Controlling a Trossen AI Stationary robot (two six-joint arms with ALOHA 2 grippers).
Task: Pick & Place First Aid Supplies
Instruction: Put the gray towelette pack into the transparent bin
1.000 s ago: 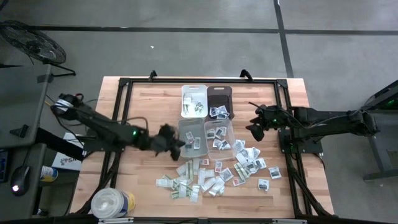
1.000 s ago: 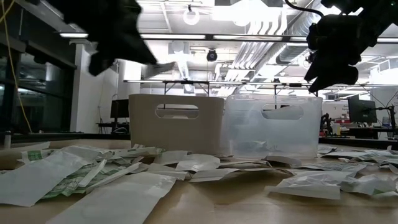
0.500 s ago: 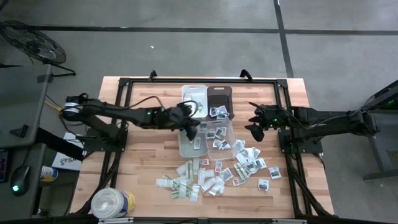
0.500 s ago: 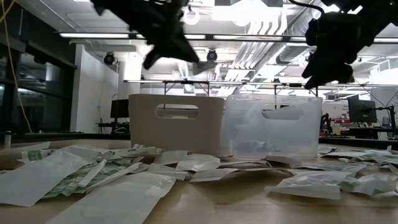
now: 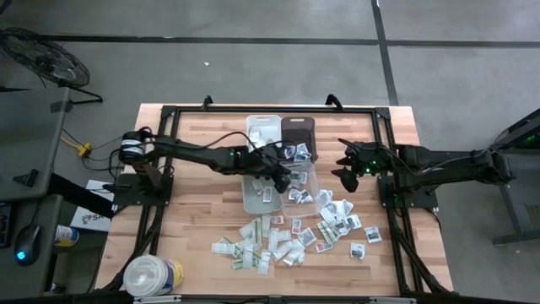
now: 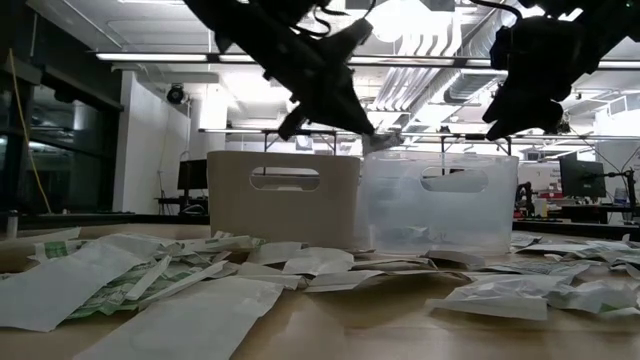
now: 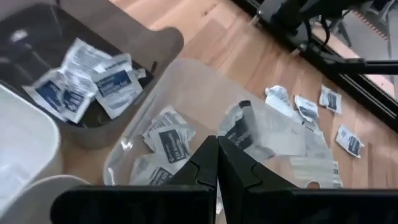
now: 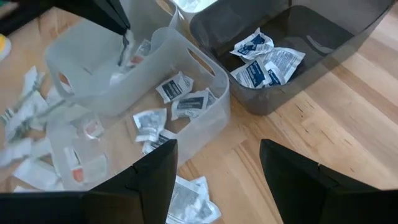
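The left gripper (image 5: pixel 283 173) is clenched on one small flat white paper packet (image 7: pixel 245 129), hanging it right over the clear rectangular plastic bin (image 5: pixel 305 176) so the packet can just drop in with the others. In the low view the pinched packet (image 6: pixel 383 139) sits barely above that bin's rim (image 6: pixel 440 156), so there's not much room to go lower without bumping the wall. Just beside the left gripper on one side is the frosted white plastic bin (image 5: pixel 260 186), and just beyond it the dark smoky plastic bin (image 5: pixel 297 138) with its own few packets, so any sideways drift lands the packet in the wrong box. The right gripper (image 5: pixel 346 167) waits with fingers spread wide and nothing in them, off past the clear bin's far side, above bare wood. The main scatter of loose paper packets (image 5: pixel 278 241) lies well apart from both grippers on the wooden table (image 5: pixel 186 135)
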